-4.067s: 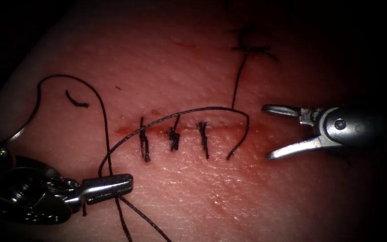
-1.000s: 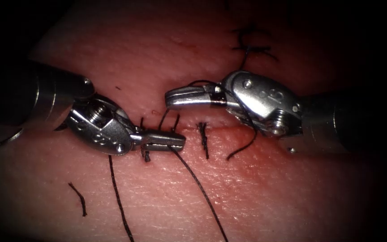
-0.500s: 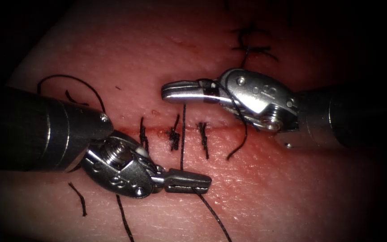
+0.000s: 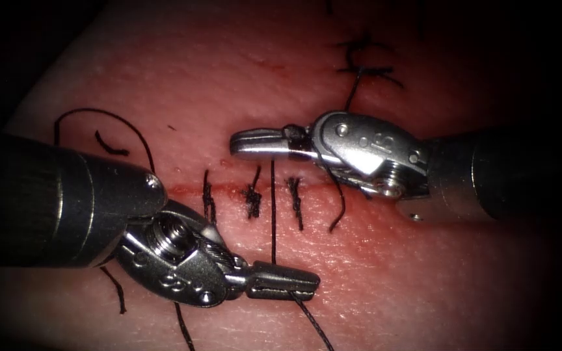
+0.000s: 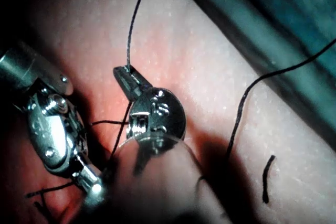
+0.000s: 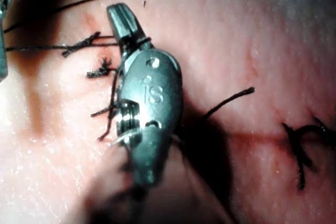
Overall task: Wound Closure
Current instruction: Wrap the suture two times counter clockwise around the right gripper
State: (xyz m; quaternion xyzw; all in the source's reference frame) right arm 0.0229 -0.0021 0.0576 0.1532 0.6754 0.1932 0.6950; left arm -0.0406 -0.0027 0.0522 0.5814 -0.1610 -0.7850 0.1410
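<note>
Endoscope view: left end effector (image 4: 284,285) lies below the cut (image 4: 242,190) at about 6 o'clock from the stitches, its dark, ridged metal jaws pressed flat together on the thread (image 4: 272,214). From there a thin, black, braided strand runs straight up toward 12 o'clock, across the cut, to the right end effector (image 4: 261,143). Right end effector has smooth, bright, rounded steel jaws, closed, with thread wound around them at their base next to the wrist joint. Which strand the jaws pinch I cannot tell. A second length of thread leaves the left jaws toward 5 o'clock, out of the frame.

Tissue (image 4: 424,273) is pale pink, glossy, with fine skin creases. The cut is a thin horizontal line edged with red fluid (image 4: 183,190). Three short, dark, frayed stitches (image 4: 252,198) cross it side by side. A loose tail of thread (image 4: 339,211) curls down from under the right wrist. An older knotted stitch (image 4: 362,65) sits at 12 o'clock, well apart. One short cut end (image 4: 108,146) lies at 10 o'clock of the stitches.

Left wrist view: left end effector (image 5: 123,74) closed on the strand (image 5: 137,14), taut and straight.

Right wrist view: right end effector (image 6: 122,18) closed, thread looped at the jaw base, frayed stitches (image 6: 100,69) just beside it.

Needle: cannot locate it.
</note>
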